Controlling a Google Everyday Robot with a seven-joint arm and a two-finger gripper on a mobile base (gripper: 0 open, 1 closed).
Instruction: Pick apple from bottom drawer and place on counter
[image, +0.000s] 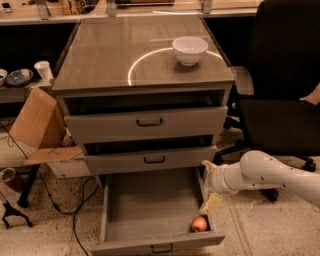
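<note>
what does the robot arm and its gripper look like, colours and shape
The arm is a thick, smooth, rounded white shell that narrows through ringed white segments at the wrist. The gripper, by the right wall of the bottom drawer just above the apple, is pale cream and angular. No cables show.
</note>
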